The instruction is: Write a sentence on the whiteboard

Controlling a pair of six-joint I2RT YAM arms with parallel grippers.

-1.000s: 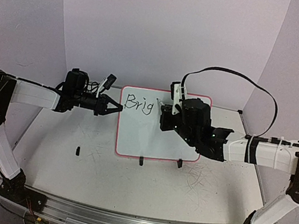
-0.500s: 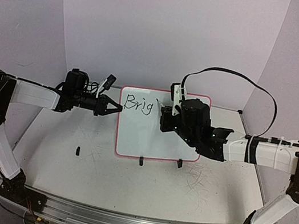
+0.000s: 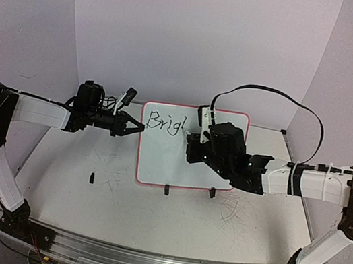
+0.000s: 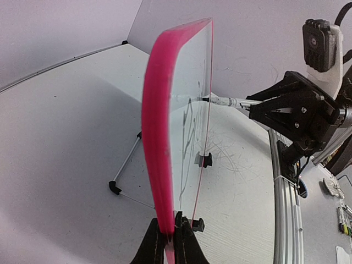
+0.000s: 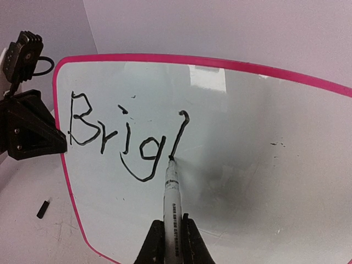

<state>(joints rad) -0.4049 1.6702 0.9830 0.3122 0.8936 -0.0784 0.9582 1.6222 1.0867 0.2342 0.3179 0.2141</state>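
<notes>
The whiteboard [image 3: 165,157] with a pink-red frame stands upright on black clip feet at the table's middle. It also shows in the right wrist view [image 5: 264,143] and edge-on in the left wrist view [image 4: 159,137]. My left gripper [image 3: 137,127] is shut on its left frame edge [image 4: 169,234]. My right gripper [image 3: 196,139] is shut on a white marker [image 5: 171,192], whose tip touches the board. The sentence [image 5: 124,137] reads "Brig" plus one fresh downstroke; it also shows in the top view [image 3: 166,124].
A small black marker cap [image 3: 92,177] lies on the table left of the board, also in the right wrist view [image 5: 43,209]. The board's wire stand [image 4: 124,173] sticks out behind it. Purple walls close in the back and sides.
</notes>
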